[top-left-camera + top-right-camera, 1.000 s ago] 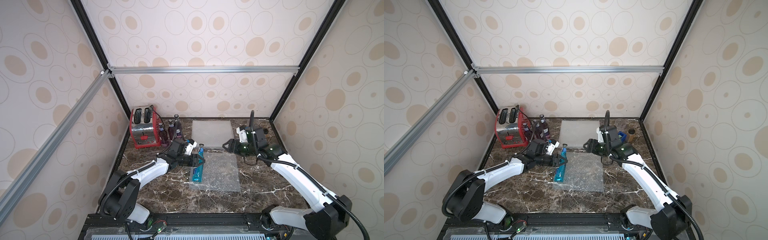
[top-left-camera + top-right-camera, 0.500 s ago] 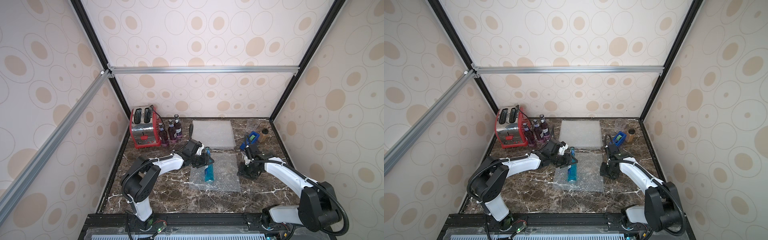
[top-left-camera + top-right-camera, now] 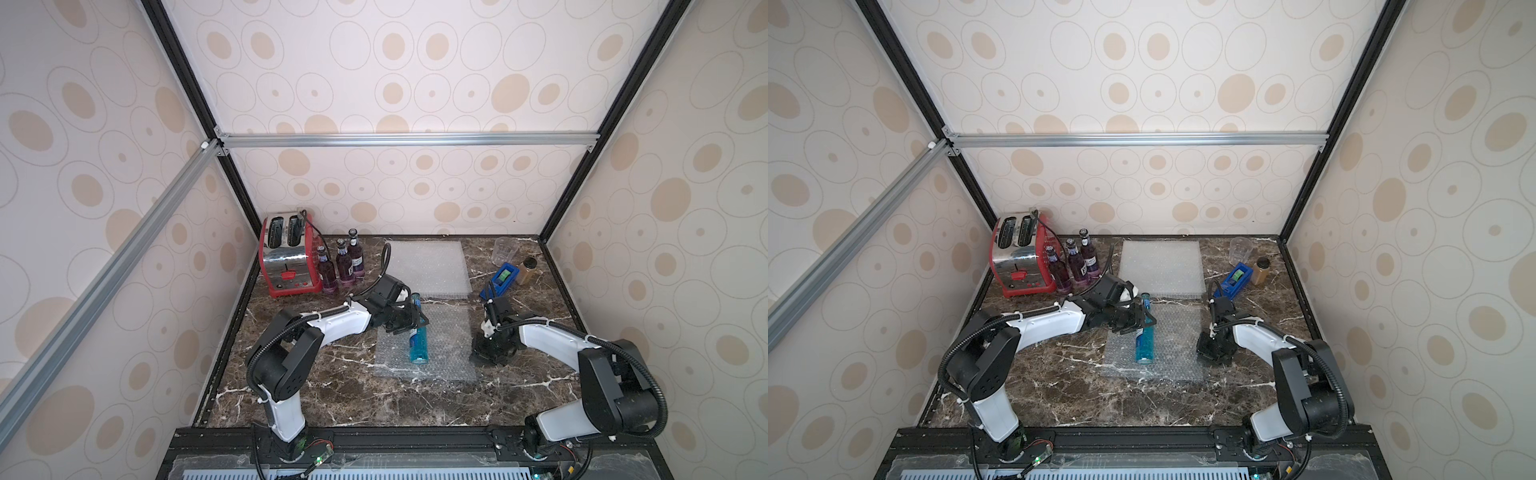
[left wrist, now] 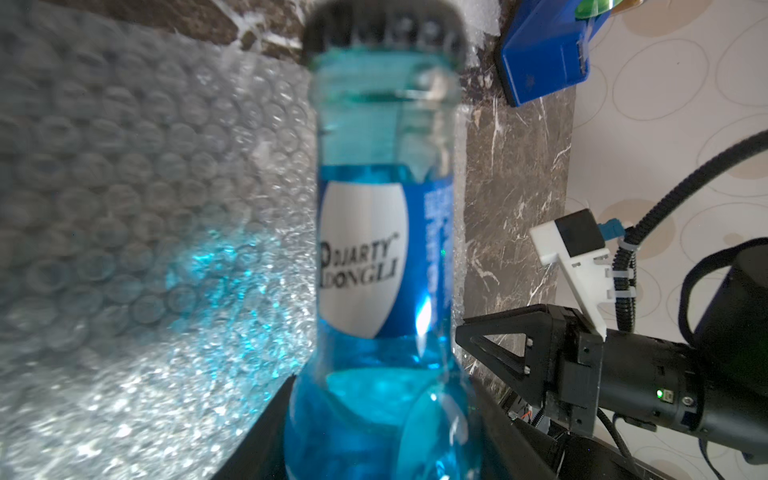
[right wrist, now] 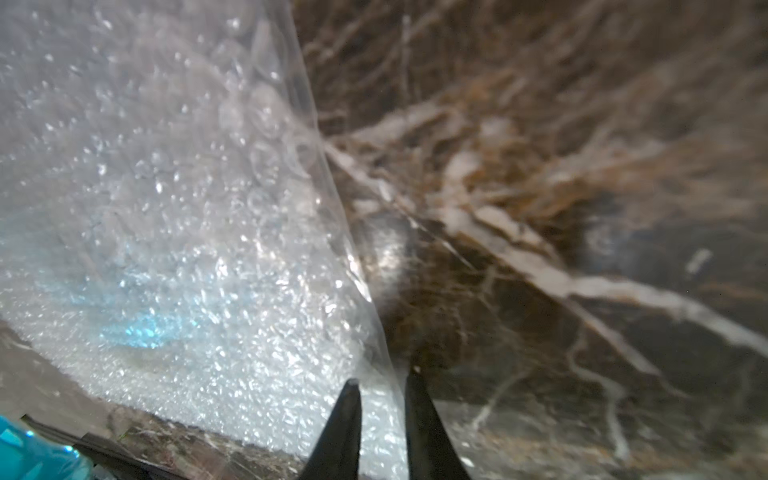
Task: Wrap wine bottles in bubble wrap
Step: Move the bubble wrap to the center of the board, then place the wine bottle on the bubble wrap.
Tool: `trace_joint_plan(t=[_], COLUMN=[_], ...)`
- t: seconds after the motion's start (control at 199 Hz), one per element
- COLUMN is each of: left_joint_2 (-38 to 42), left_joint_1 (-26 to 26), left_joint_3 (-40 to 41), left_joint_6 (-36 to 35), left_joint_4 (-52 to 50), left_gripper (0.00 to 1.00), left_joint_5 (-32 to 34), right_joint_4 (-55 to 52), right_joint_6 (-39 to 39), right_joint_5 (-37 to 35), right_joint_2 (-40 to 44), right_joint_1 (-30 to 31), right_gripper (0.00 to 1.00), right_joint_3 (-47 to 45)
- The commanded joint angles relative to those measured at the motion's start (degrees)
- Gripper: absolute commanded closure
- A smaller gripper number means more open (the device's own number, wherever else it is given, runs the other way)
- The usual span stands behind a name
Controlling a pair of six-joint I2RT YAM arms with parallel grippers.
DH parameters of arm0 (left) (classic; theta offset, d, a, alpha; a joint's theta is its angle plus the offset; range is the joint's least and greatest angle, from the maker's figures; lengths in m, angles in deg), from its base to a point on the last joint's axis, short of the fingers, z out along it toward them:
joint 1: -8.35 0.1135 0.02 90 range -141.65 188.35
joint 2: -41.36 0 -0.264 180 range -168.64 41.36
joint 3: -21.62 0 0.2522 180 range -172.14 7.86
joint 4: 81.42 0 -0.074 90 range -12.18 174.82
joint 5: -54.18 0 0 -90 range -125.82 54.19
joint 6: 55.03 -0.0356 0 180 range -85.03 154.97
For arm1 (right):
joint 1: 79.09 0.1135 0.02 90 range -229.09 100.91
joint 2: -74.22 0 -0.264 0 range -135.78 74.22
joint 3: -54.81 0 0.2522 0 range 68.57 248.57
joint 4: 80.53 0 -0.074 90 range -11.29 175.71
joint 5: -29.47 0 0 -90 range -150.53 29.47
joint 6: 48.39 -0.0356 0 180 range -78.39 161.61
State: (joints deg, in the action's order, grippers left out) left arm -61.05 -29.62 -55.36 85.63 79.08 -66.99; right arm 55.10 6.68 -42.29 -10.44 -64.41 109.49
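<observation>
A bright blue wine bottle (image 3: 417, 341) (image 3: 1144, 340) lies on a flat sheet of bubble wrap (image 3: 451, 351) (image 3: 1177, 347) in the middle of the table, cap toward the back. My left gripper (image 3: 409, 323) (image 4: 382, 436) is shut on the bottle's (image 4: 374, 249) body, a jaw on each side. My right gripper (image 3: 482, 356) (image 5: 382, 384) is down at the sheet's right edge, fingers nearly together with the edge of the bubble wrap (image 5: 166, 208) between them. Three purple wine bottles (image 3: 343, 266) (image 3: 1075, 266) stand at the back left.
A stack of spare bubble wrap sheets (image 3: 428, 266) lies at the back middle. A red toaster (image 3: 286, 257) stands in the back left corner beside the purple bottles. A clear cup (image 3: 504, 251), a blue tape dispenser (image 3: 500, 282) and an amber jar (image 3: 527, 270) sit at the back right.
My left arm carried the blue bottle rightward onto the middle of the sheet. My right arm dropped from the back to the sheet's right edge and its jaws narrowed onto that edge.
</observation>
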Motion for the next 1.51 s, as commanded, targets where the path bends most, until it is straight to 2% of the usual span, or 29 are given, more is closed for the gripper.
trace_joint_plan(t=[0.0,0.341,0.653,0.954,1.145,1.3,1.401,1.501], left_joint_2=[0.13,-4.18,-6.65,-8.93,-9.95,-9.91,-11.00,-10.71], left_joint_1=[-0.21,-0.17,0.14,1.67,2.59,2.88,2.91,2.91], left_joint_3=[-4.10,-6.77,-8.76,-11.30,-11.29,-11.06,-10.36,-10.29], left_joint_6=[-1.73,-3.64,-6.27,-8.08,-8.61,-8.95,-8.10,-8.86], left_joint_4=[-0.57,-3.88,-7.45,-9.83,-10.29,-10.87,-10.23,-11.46], left_gripper=[1.00,0.96,0.95,0.94,0.93,0.82,0.64,0.54], left_joint_5=[-2.87,-4.48,-3.38,-3.12,-2.25,-2.06,-2.57,-1.58], right_joint_4=[5.04,9.27,6.86,4.09,3.55,4.35,5.13,6.04], right_joint_6=[-2.74,-4.52,-2.64,-0.70,0.50,0.71,0.86,0.34], right_joint_5=[1.14,1.68,-0.20,0.30,0.86,1.80,2.48,3.97], right_joint_2=[-2.94,-6.51,-5.58,-4.63,-5.99,-7.80,-10.08,-12.44], right_joint_1=[0.49,3.73,4.21,4.13,4.12,3.96,3.96,3.89], right_gripper=[0.81,0.84,0.83,0.77,0.66,0.55,0.51,0.49], right_joint_3=[-1.92,-0.77,-0.85,1.53,3.99,5.19,6.14,6.29])
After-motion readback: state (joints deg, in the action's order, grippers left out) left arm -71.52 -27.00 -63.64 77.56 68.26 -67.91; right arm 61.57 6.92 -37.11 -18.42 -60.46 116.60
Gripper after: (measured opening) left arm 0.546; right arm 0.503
